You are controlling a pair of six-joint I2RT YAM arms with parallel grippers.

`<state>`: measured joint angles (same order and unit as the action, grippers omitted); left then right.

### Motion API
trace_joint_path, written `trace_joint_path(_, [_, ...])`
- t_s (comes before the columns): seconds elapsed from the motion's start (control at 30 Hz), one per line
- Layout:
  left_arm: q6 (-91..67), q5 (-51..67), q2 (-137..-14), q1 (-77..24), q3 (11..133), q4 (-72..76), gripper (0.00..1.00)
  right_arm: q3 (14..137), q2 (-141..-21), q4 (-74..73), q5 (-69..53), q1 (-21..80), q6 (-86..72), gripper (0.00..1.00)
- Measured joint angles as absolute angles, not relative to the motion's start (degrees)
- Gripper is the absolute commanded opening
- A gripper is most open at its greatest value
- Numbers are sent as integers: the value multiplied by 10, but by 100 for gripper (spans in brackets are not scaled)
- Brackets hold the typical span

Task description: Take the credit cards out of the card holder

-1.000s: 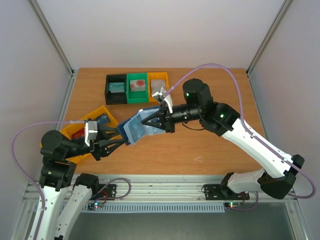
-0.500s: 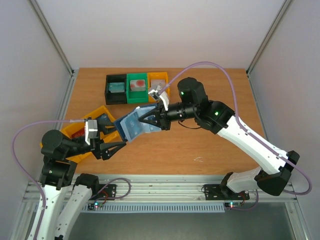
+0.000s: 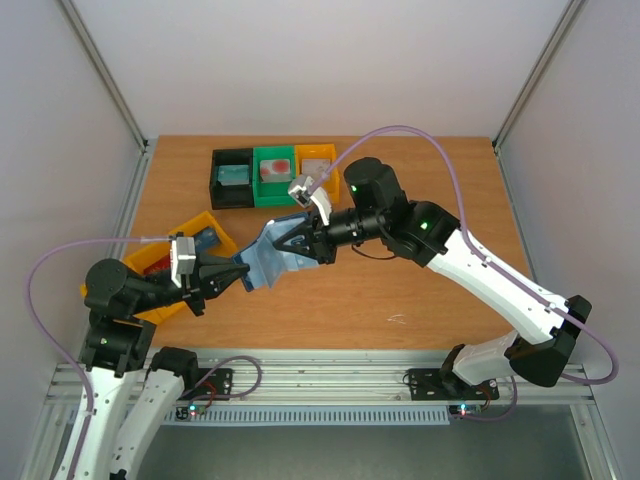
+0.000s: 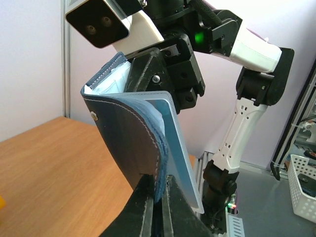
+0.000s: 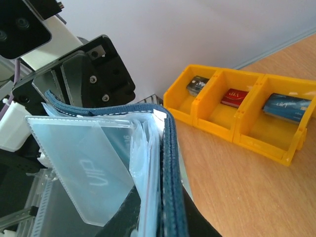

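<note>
Slate-blue fabric fills the middle of the scene: the card holder [image 3: 270, 255] hangs in the air above the wooden table [image 3: 420, 290], held between two robot arms. The left fingers [image 4: 148, 200] are pinched tight on the stitched edge of one cover, which the left wrist camera shows rising from them and curling over at the top. The right fingers [image 5: 129, 212] are clamped on the holder too, gripping the other cover by its edge. Beside that edge the pale shiny pocket pages [image 5: 143, 148] fan open. One clear pocket [image 5: 52, 131] splays out to the side and carries a pale blue credit card [image 5: 89, 173] with whitish lettering.

From overhead, the holder sits between the two sets of fingers, left of the table's centre.

Under the left arm, at the table's left side, lies a yellow bin [image 5: 217, 116] with three compartments. Each holds one card: a dark card [image 5: 198, 85], a red card [image 5: 234, 97] and a blue card [image 5: 286, 107].

At the far side of the table three small bins stand side by side in a row: a black bin [image 3: 231, 180], a green bin [image 3: 274, 177] and an orange bin [image 3: 318, 163]. Each has something flat inside, too small to identify.
</note>
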<state>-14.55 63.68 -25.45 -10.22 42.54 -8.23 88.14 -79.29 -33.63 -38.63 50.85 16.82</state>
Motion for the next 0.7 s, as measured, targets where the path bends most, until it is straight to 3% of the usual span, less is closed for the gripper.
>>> trace_joint_path(0.03, [-145, 636, -255, -102, 425, -82, 7, 881, -793, -337, -388, 509, 169, 1])
trace_joint_path(0.1, [-143, 630, -254, -102, 425, -83, 28, 881, -793, -337, -390, 509, 169, 1])
trace_joint_path(0.23, [-132, 602, -255, -102, 425, -100, 41, 881, -793, -337, -392, 511, 168, 1])
trace_joint_path(0.43, [-125, 591, -256, -102, 425, -116, 37, 886, -798, -337, -392, 518, 168, 1])
trace_joint_path(0.7, [-120, 582, -256, -102, 425, -119, 44, 909, -818, -339, -389, 538, 168, 1])
